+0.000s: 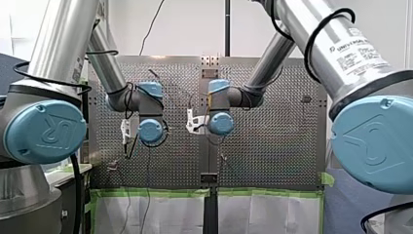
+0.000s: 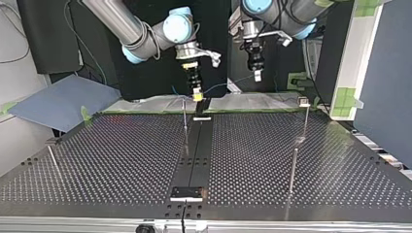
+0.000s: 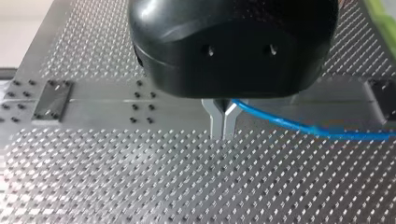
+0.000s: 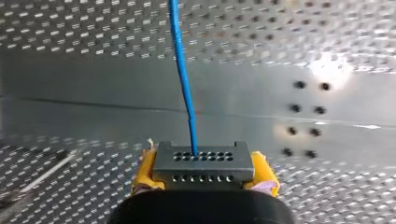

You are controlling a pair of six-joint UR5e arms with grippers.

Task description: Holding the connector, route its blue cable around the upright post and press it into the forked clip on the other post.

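My right gripper (image 4: 201,169) has yellow pads and is shut on the grey connector (image 4: 201,161), with both held above the table. The blue cable (image 4: 182,70) leaves the connector and runs ahead of it. In the top view my right gripper (image 2: 197,94) hangs over the table's far edge near a thin upright post (image 2: 185,121). My left gripper (image 2: 257,74) hangs beside it, higher up. Its metal fingers (image 3: 217,122) are pressed together, with the blue cable (image 3: 299,127) coming out at their base. A second post (image 2: 305,121) carries a small clip (image 2: 304,102) on top.
The perforated table (image 2: 107,160) has a dark centre strip (image 2: 197,150) with a small plate (image 2: 186,193) at its near end. Another thin rod (image 2: 293,170) stands near the clip post, and one (image 2: 53,162) leans at the top view's left. Green tape marks the far edge.
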